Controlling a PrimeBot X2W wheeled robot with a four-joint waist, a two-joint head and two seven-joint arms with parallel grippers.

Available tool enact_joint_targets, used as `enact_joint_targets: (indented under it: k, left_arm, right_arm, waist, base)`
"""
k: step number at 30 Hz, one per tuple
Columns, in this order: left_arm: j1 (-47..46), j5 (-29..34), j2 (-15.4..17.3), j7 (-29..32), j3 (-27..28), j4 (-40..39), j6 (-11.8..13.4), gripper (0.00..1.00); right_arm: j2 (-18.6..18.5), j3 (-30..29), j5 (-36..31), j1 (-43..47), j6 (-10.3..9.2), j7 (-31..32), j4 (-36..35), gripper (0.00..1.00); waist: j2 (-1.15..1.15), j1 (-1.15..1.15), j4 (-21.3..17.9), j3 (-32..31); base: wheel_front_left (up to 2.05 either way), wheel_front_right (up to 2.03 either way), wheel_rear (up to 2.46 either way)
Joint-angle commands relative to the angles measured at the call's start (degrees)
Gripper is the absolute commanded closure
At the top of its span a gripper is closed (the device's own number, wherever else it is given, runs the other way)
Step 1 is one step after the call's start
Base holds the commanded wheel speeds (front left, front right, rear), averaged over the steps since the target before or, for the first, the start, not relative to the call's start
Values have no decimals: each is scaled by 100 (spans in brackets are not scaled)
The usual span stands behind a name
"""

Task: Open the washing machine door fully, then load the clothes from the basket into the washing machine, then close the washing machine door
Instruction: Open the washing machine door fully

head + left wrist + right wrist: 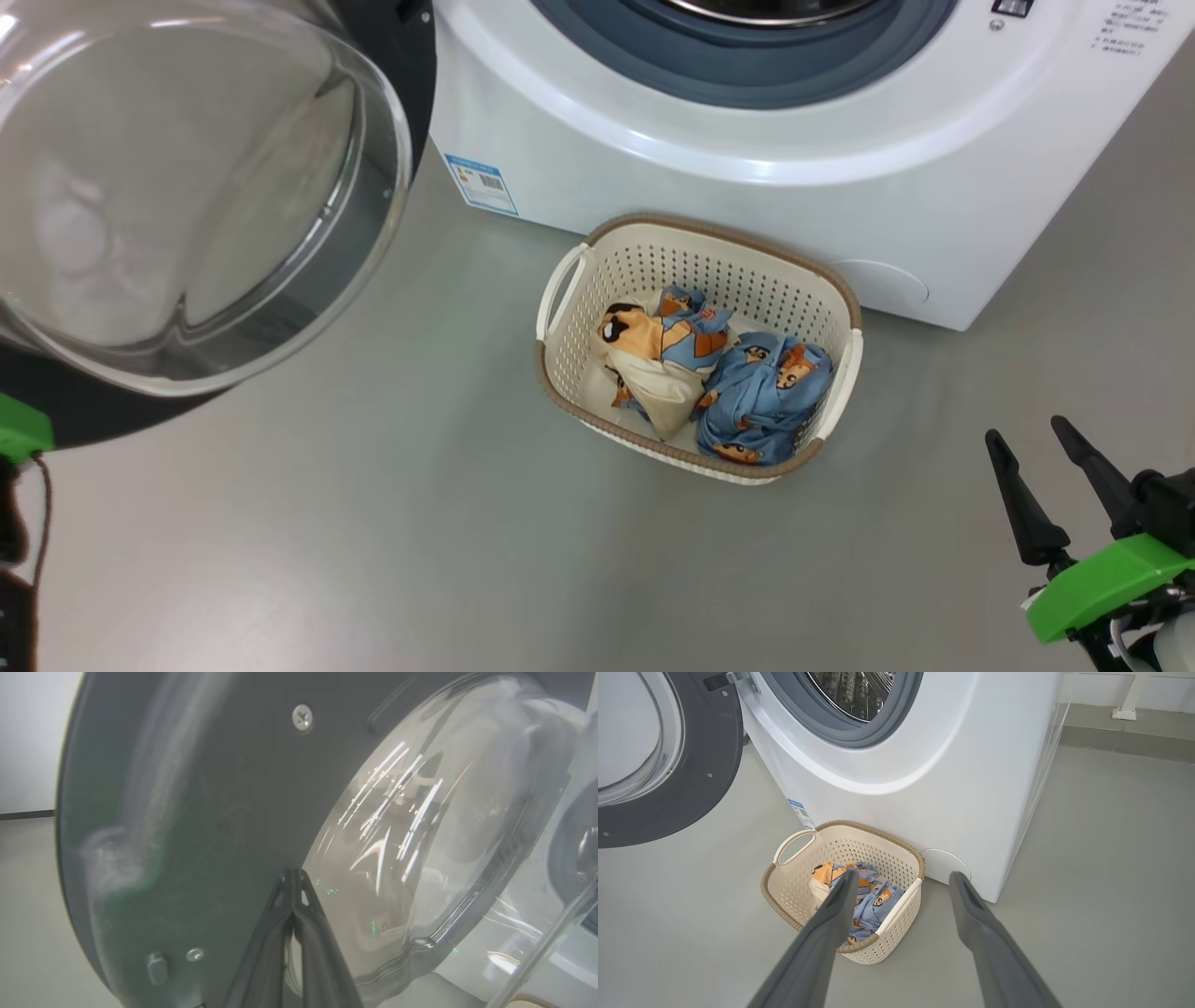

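Door [187, 187] open wide, basket [738, 275] just beside washer [747, 191]

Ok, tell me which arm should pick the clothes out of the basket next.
Right, probably. The right jaws stand open and point toward the clothes in the basket, so a short reach should do. The left jaws are shut, close up at the open door, away from the basket.

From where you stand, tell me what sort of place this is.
Probably a laundry area, perhaps a test room: a white front-loading washing machine with its door open, and a basket of clothes on the grey floor before it.
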Motion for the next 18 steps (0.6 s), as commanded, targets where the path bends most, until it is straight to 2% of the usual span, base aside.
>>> enact_joint_targets:
  k: [1,9,18]
  left_arm:
    - [-195,73,451,-34,264,-11,35,100]
    - [-605,382,692,-34,758,680,-95,100]
    - [-812,652,817,-34,1009,1038,-252,100]
  right_arm:
    - [-117,142,-40,-93,9,-70,-134,0]
    - [-169,218,-80,-339,9,-70,-135,0]
    - [-179,274,-81,-425,9,-70,-98,0]
  waist:
    - [0,0,-25,85]
    - [0,0,-103,413]
    - [0,0,-176,462]
  base:
    - [0,0,0]
    - [0,0,0]
    - [0,0,0]
